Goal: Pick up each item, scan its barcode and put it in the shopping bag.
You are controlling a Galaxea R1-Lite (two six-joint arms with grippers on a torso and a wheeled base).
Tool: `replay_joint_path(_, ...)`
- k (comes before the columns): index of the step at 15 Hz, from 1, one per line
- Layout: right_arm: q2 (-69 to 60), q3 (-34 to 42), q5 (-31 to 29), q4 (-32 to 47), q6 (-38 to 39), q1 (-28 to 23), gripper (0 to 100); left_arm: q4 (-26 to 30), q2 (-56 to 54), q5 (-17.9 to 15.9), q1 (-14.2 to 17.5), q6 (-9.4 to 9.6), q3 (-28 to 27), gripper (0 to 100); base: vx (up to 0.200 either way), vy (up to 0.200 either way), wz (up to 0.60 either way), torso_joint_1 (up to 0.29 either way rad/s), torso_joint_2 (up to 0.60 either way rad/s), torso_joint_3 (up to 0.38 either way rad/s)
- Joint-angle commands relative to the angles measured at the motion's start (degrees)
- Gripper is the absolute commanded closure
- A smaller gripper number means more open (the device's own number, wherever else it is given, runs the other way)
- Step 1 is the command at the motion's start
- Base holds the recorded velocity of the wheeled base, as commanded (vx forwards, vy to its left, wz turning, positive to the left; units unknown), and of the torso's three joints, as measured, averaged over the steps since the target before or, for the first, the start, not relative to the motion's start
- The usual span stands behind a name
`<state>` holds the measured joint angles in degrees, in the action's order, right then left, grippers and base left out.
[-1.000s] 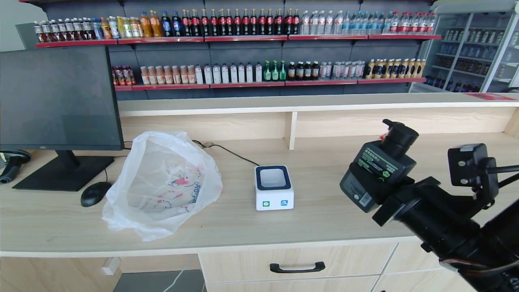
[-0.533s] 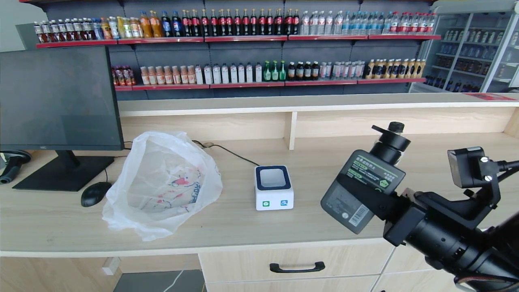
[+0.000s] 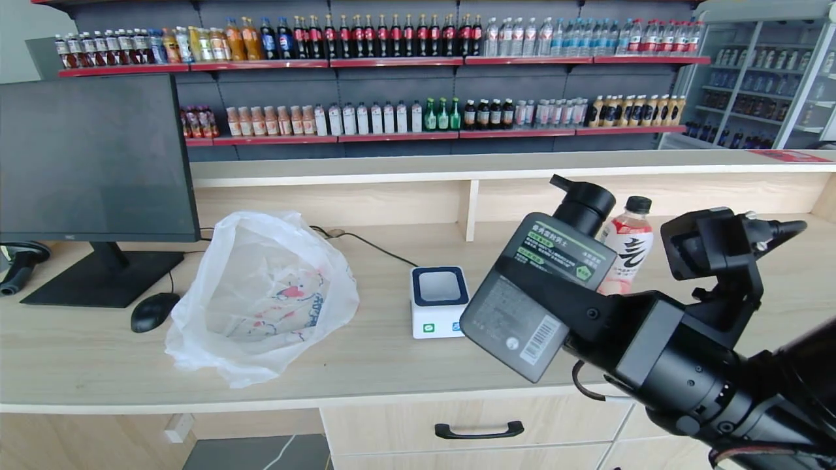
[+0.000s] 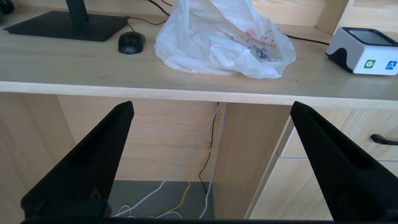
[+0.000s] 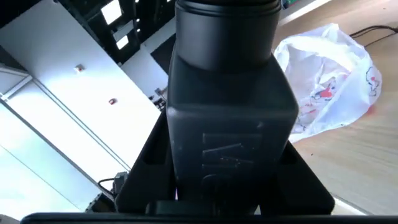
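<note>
My right gripper (image 3: 591,320) is shut on a black square pump bottle (image 3: 539,287), held tilted in the air just right of the white barcode scanner (image 3: 439,301). The bottle's barcode label faces the head camera. In the right wrist view the black bottle (image 5: 230,118) sits between the gripper's (image 5: 227,186) fingers, with the white plastic shopping bag (image 5: 329,81) beyond. The bag (image 3: 261,294) lies open on the counter left of the scanner. A pink drink bottle (image 3: 627,251) stands behind the held bottle. My left gripper (image 4: 211,168) hangs open below the counter's front edge, holding nothing.
A dark monitor (image 3: 98,156), a black mouse (image 3: 153,312) and a handheld scanner (image 3: 19,261) occupy the counter's left end. A raised shelf with a divider (image 3: 467,209) runs along the back. A drawer handle (image 3: 479,430) is under the counter front.
My right arm has carried the black bottle left and slightly up, toward the scanner. The pink drink bottle behind it has come into view.
</note>
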<state>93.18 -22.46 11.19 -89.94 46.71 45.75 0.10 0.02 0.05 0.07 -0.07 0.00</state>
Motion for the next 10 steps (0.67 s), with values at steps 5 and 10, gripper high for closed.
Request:
replay_joint_path(5,-0.28,-5.23,0.06,-0.06,6.72,0.74,100,-0.01,-0.02,0.04,0.01,-0.01,0.00,0,0.000,0.000,0.00,0.000,0.00,0.000)
replay_joint_path(10,-5.82,-1.01,0.06,-0.06,6.72,4.79,100,-0.01,-0.02,0.04,0.01,-0.01,0.00,0,0.000,0.000,0.00,0.000,0.00,0.000)
